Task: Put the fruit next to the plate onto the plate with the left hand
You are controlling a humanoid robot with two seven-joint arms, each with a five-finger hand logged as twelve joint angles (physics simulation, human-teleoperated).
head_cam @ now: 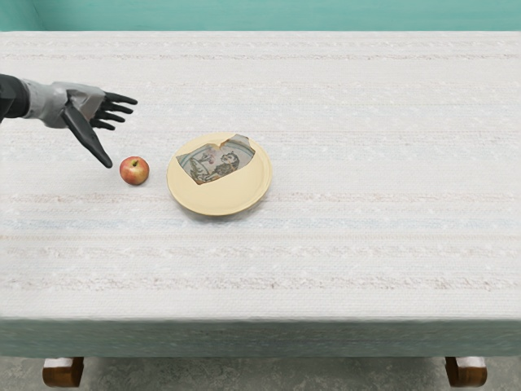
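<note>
Reach step: left hand (91, 118) fingers spread, holding nothing, apple (134, 170) just below-right of it. Next: drop over apple, grasp, carry right to plate (244, 191).

Left arm enters from left edge, wrist grey; left hand (91, 114) open, fingers (120, 99) spread, thumb angled down-right.

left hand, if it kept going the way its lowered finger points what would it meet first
Most likely the apple: the lowered finger of the open left hand aims down and right at it, ending just short. The plate lies beyond. The hand's height above the table is unclear.
</note>
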